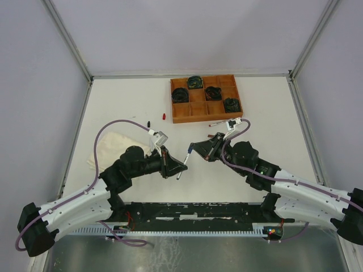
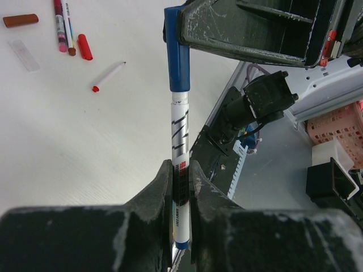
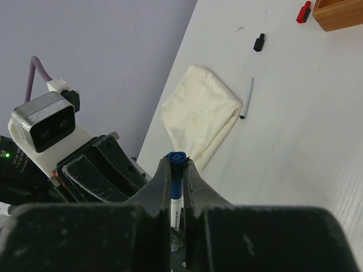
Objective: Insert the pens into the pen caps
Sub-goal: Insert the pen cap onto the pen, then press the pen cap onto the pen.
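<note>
We see the right pincer [image 3: 176, 169] clamped on a blue cap [image 3: 176, 157], with a white pen [image 3: 176, 205] below it. On the tabletop [image 3: 295, 141] lie a cream cloth [image 3: 198, 110], a loose pen [image 3: 247, 98] just beside it, a black cap [image 3: 258, 42] and a red cap [image 3: 303, 11].

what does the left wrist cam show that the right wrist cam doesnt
Left wrist only: the left jaws clamping the white pen, plus a brown cap and an uncapped red-tipped pen lying loose. Right wrist only: the cream cloth, a black cap and the wooden tray corner. Both: the blue cap gripped in the right jaws, on the end of that pen.
</note>
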Available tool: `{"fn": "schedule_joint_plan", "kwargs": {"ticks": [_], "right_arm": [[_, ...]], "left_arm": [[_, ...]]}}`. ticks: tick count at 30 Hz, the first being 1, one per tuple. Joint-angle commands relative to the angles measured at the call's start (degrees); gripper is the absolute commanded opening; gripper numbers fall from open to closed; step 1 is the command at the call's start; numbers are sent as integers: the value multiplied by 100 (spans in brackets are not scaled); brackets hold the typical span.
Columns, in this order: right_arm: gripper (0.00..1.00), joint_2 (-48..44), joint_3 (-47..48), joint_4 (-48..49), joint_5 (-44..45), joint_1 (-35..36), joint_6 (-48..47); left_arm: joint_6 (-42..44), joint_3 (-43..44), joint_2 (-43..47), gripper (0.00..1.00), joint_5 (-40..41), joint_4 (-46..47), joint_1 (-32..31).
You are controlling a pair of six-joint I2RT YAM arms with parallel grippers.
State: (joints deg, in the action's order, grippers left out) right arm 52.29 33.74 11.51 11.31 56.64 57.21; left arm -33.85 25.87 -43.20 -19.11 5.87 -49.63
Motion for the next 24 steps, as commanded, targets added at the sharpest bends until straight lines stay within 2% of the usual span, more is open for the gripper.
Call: {"fn": "schedule_joint_plan", "kwargs": {"ticks": [1, 5, 11, 18, 24], "right_arm": [[10, 110, 200, 114, -26, 57, 18], [16, 221, 218, 152, -214, 74, 77], [35, 83, 127, 40, -183, 82, 94], [50, -370, 450, -924, 43, 83, -354], [55, -530, 949, -1596, 495, 81, -825]], "left_arm": [[-95, 134, 170, 3, 135, 320, 10], [-105, 136, 189, 3, 186, 318, 6], [-104, 141, 170, 3, 227, 312, 3], [-105, 134, 191, 3, 311, 275, 7], [-52, 181, 195, 3, 313, 222, 8]]}}
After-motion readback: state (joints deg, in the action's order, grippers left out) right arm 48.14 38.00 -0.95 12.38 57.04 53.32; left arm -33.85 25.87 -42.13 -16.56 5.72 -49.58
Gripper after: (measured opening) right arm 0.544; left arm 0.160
